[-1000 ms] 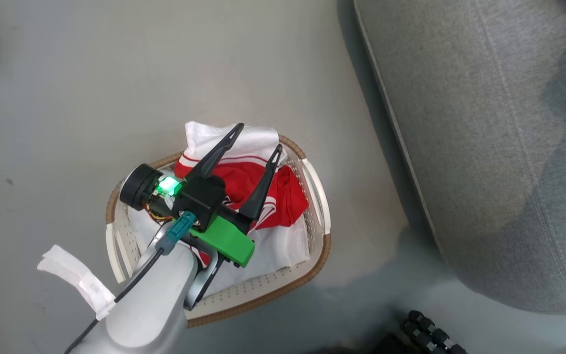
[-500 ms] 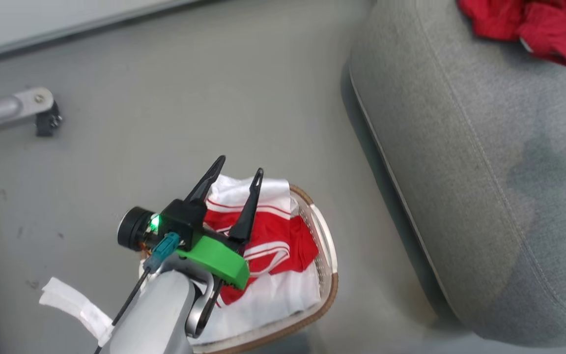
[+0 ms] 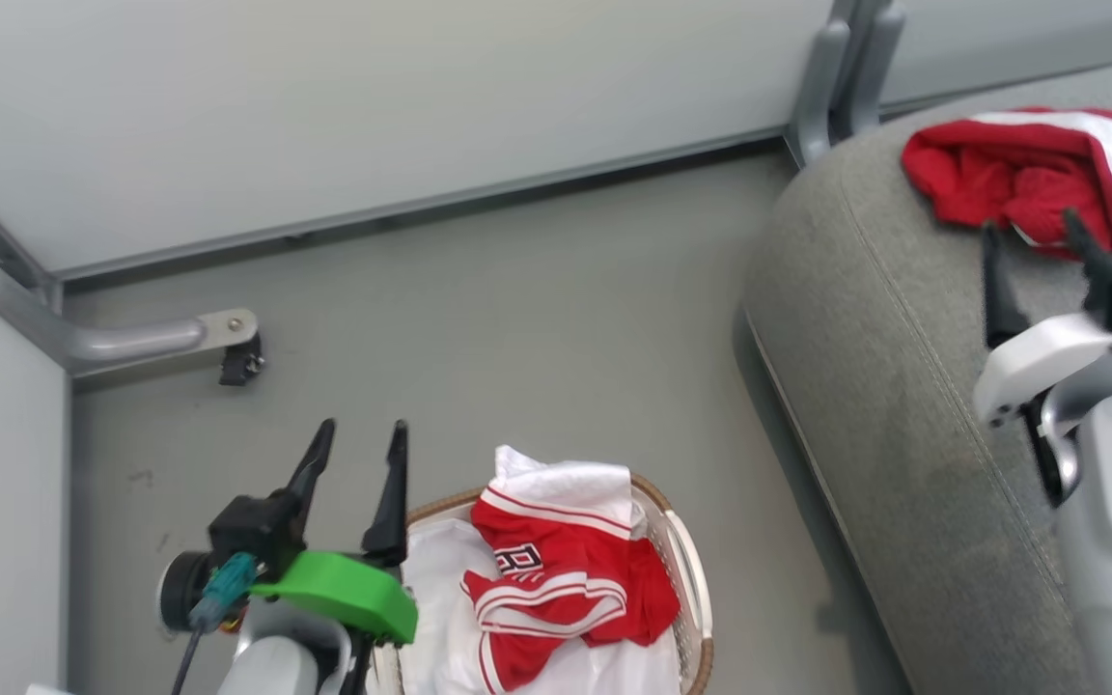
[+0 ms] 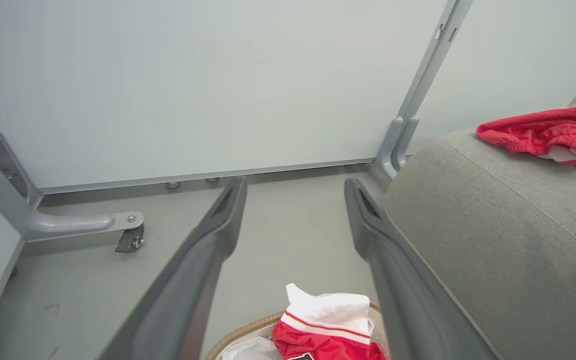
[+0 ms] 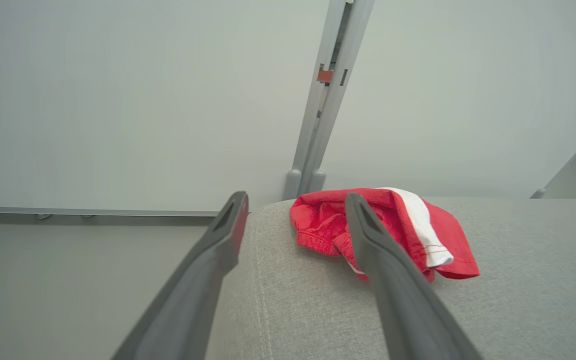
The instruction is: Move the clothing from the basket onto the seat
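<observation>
A red and white piece of clothing [image 3: 566, 589] with block lettering lies heaped in the basket [image 3: 686, 569], on its white liner. My left gripper [image 3: 363, 434] hangs open and empty just left of the basket's rim, fingers pointing at the wall. From the left wrist, the same clothing [image 4: 328, 340] shows below the left gripper [image 4: 295, 185]. A second red garment [image 3: 1029, 179] lies crumpled on the grey seat [image 3: 884, 386]. My right gripper [image 3: 1029, 232] is open and empty over the seat, just short of that garment. In the right wrist view the garment [image 5: 383, 230] lies beyond the right gripper [image 5: 296, 200].
Pale wall panels stand behind the grey floor. A grey metal post [image 3: 836, 77] rises behind the seat's left corner. A metal foot with a caster [image 3: 228, 343] juts onto the floor at the left. Open floor lies between the basket and the seat.
The head camera has tilted up, bringing the wall and the seat's garment into view. My left gripper went from over the basket's clothing to beside its left rim. The right gripper came into view.
</observation>
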`<state>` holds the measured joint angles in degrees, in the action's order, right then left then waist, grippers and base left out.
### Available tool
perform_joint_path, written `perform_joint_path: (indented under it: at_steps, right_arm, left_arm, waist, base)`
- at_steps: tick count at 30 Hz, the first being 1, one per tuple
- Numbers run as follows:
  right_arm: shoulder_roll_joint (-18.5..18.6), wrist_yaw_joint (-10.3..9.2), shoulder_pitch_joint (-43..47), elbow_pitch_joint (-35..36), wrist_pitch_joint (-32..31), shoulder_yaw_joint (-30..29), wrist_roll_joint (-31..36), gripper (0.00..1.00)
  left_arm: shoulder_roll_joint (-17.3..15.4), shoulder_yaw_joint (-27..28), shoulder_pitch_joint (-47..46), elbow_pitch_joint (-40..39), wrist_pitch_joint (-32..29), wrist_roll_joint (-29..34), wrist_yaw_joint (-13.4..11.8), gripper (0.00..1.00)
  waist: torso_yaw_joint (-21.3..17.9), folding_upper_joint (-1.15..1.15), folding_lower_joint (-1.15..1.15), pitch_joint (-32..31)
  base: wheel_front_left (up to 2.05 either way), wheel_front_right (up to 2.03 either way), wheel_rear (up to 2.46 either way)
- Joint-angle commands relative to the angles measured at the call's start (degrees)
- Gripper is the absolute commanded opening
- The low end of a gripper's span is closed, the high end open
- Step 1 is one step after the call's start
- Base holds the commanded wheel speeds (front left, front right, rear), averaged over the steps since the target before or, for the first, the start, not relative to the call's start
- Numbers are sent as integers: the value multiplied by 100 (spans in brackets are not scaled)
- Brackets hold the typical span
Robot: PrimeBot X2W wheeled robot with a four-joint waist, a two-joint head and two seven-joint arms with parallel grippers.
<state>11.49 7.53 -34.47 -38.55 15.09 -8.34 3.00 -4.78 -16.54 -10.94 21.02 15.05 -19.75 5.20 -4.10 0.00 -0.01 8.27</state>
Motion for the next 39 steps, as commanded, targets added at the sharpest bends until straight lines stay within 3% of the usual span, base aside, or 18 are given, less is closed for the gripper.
perform_joint_path:
  at_steps: [1, 4, 10, 20, 39]
  right_arm:
    - [-163, -7, 261, 139, 11, 12, 30, 100]
    - [-496, -7, 595, 399, 11, 73, -8, 100]
    - [-817, -7, 1329, 869, 11, 271, -125, 100]
    - [-850, -7, 2474, 1498, 11, 646, -1036, 100]
    - [-848, -7, 2965, 1742, 11, 838, -964, 100]
  left_arm:
    - [4, 148, 187, -5, 19, -6, -38, 100]
    - [36, 437, 409, -40, 18, 64, -85, 100]
    - [114, 833, 781, -101, 18, 120, -84, 100]
    - [172, 1164, 1225, -159, 12, 151, 11, 100]
    - [187, 1149, 1309, -95, 13, 101, 80, 100]
  waist:
    - [423, 0, 1, -464]
    - [539, 0, 1, -534]
    - [750, 0, 1, -654]
    - [912, 0, 1, -874]
    - [812, 0, 1, -979]
  base:
    - [0, 0, 0]
    - [0, 0, 0]
    - [0, 0, 0]
    - [0, 0, 0]
    - [0, 0, 0]
